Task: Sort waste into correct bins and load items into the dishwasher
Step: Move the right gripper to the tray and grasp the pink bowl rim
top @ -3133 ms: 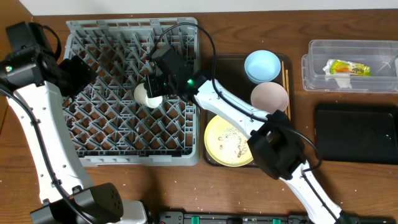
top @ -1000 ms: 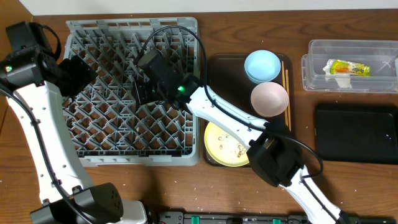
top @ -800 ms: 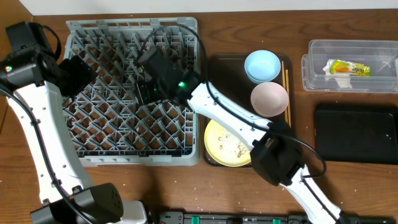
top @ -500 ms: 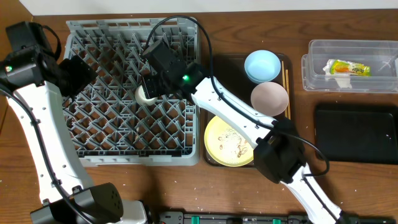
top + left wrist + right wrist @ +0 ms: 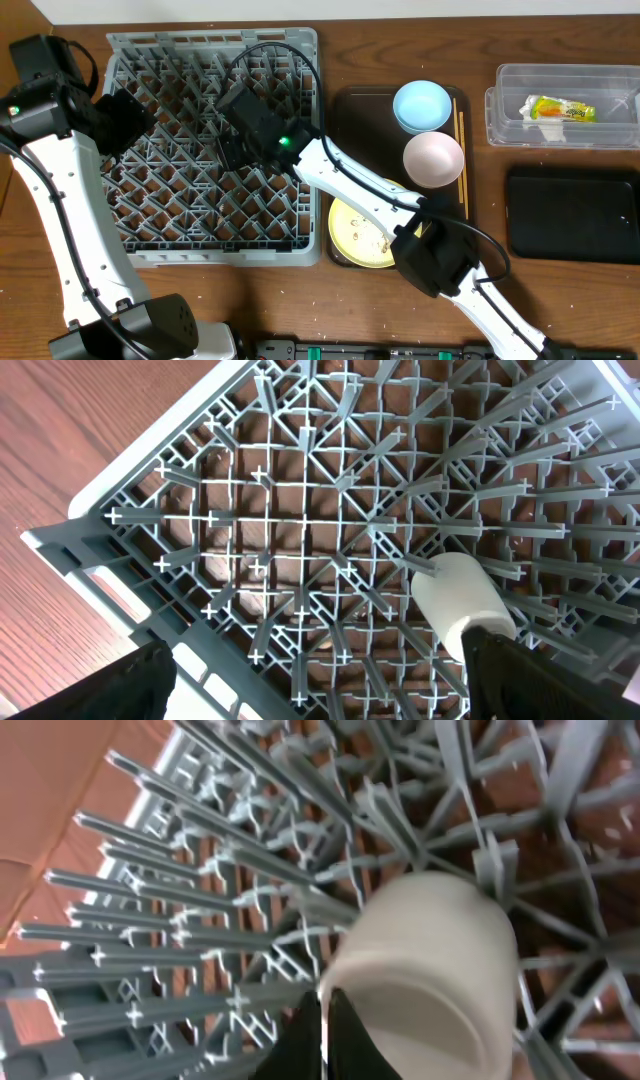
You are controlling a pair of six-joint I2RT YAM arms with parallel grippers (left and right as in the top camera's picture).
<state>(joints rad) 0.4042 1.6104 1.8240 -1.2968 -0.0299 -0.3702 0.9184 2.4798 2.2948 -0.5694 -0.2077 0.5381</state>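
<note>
The grey dish rack (image 5: 210,215) fills the table's left. My right gripper (image 5: 232,148) is low over its middle, and its body hides the small white cup in the overhead view. In the right wrist view the gripper (image 5: 325,1020) is shut on the rim of the white cup (image 5: 430,960), which lies tilted among the pegs. My left gripper (image 5: 125,120) hovers over the rack's left part, open and empty (image 5: 335,690). The cup (image 5: 458,598) shows close to its right finger (image 5: 540,675). The snack wrapper (image 5: 560,109) lies in the clear tub (image 5: 520,130).
A dark-brown tray (image 5: 352,115) right of the rack holds a light-blue bowl (image 5: 422,105), a pale-pink bowl (image 5: 433,158), chopsticks (image 5: 461,135) and a pale-yellow plate (image 5: 355,235) with crumbs. A black bin (image 5: 572,213) sits at the right.
The right gripper has shifted slightly left and forward over the rack, and it now covers the cup, which showed half a second ago. The left arm has not moved.
</note>
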